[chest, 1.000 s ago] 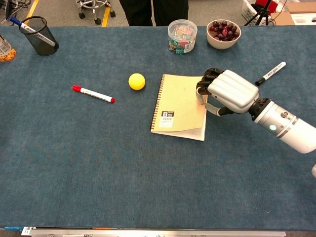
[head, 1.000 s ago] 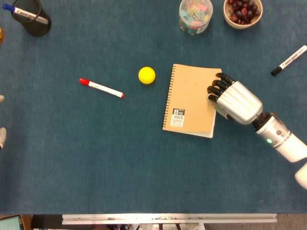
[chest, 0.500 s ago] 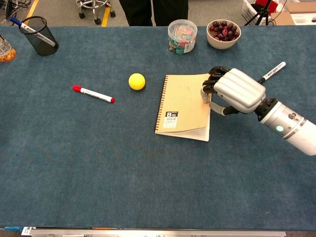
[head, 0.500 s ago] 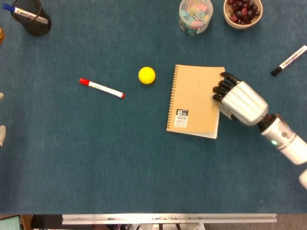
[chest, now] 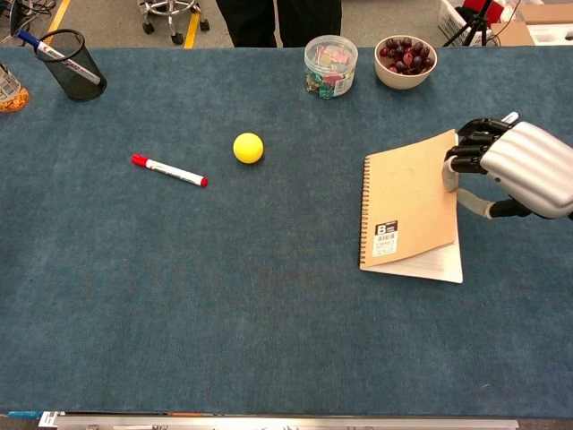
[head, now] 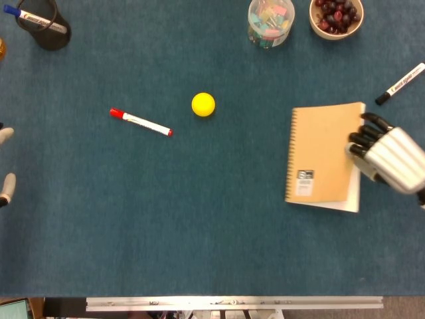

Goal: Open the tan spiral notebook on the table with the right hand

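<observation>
Dragged well to the right across the table (head: pixel 166 219), the light, slippery notebook (head: pixel 323 154) lifts its thin cover where the right hand (head: pixel 392 158) pinches its free edge.

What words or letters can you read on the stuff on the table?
"B": big letter on the dark label of the tan notebook; the smaller print under it is too small to read.
Black marker: dark print on its white barrel, too blurred to read.
Blue-capped marker in the pen cup: print on its barrel, unreadable.
Red marker: no readable text.
</observation>
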You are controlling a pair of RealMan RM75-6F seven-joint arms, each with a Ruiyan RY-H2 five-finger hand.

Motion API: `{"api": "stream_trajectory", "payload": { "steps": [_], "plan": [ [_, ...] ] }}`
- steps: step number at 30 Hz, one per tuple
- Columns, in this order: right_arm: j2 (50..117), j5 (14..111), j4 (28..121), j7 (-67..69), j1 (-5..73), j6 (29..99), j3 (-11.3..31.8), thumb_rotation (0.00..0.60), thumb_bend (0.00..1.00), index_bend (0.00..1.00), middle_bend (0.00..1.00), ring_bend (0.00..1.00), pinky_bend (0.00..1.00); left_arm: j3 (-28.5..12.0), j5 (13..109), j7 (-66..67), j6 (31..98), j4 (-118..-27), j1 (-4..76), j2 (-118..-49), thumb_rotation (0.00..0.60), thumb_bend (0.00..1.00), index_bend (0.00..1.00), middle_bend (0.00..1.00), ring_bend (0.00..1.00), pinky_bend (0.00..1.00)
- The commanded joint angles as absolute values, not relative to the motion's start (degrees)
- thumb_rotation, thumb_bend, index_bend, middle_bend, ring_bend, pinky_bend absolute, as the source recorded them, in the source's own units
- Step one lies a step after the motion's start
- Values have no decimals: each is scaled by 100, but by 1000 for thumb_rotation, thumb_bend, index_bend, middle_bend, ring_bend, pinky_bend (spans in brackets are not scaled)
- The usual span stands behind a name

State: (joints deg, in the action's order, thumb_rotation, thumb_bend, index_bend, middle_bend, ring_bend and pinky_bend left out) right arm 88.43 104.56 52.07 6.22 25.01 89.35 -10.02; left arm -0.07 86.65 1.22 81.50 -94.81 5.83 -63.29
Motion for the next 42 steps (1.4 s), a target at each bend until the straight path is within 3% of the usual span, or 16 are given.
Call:
{"api": "stream_trajectory", "payload": {
  "steps": [1, 13, 19, 28, 30, 35, 38, 40, 42],
  "plan": [
    [8539, 10552, 5712, 395, 2457, 9077, -986, 600, 440, 785, 533, 420, 251, -11, 8663, 131, 8133, -9495, 597, -6343, 600, 398, 159, 126, 141, 202],
    [8746, 10558, 6586, 31, 3553, 7745, -338, 600, 440, 786, 533, 421, 251, 38, 8643, -24, 8182, -9424, 529, -6274, 600, 398, 159, 126, 141, 202],
    [9271, 10536, 6398, -25, 4079, 7015, -164, 600, 440, 785, 533, 425, 251, 73, 8636, -106, 8222, -9375, 469, -6248, 600, 398, 159, 126, 142, 202],
    [10033, 10610, 5711, -34, 4625, 6488, -119, 600, 440, 781, 532, 427, 251, 92, 8601, -224, 8320, -9330, 365, -6188, 600, 398, 159, 126, 142, 202],
    [10131, 10581, 5608, -53, 4665, 6418, -125, 600, 425, 714, 500, 401, 254, 97, 8607, -234, 8319, -9326, 360, -6188, 600, 398, 159, 126, 142, 202],
    [10346, 10325, 5530, -253, 4642, 6310, -20, 600, 139, 297, 229, 157, 133, 97, 8635, -226, 8307, -9323, 369, -6201, 600, 398, 159, 126, 141, 202],
    [10403, 10179, 5628, -362, 4597, 6356, 70, 600, 62, 107, 101, 46, 53, 90, 8638, -206, 8297, -9334, 376, -6200, 600, 398, 160, 126, 141, 202],
    [10429, 10103, 5691, -457, 4574, 6383, 119, 600, 50, 12, 31, 4, 8, 90, 8643, -193, 8285, -9342, 383, -6202, 600, 398, 160, 126, 142, 202],
    [10419, 10068, 5758, -521, 4566, 6404, 138, 600, 46, 0, 4, 0, 0, 92, 8640, -181, 8269, -9351, 388, -6200, 600, 398, 159, 126, 142, 202]
  ]
}}
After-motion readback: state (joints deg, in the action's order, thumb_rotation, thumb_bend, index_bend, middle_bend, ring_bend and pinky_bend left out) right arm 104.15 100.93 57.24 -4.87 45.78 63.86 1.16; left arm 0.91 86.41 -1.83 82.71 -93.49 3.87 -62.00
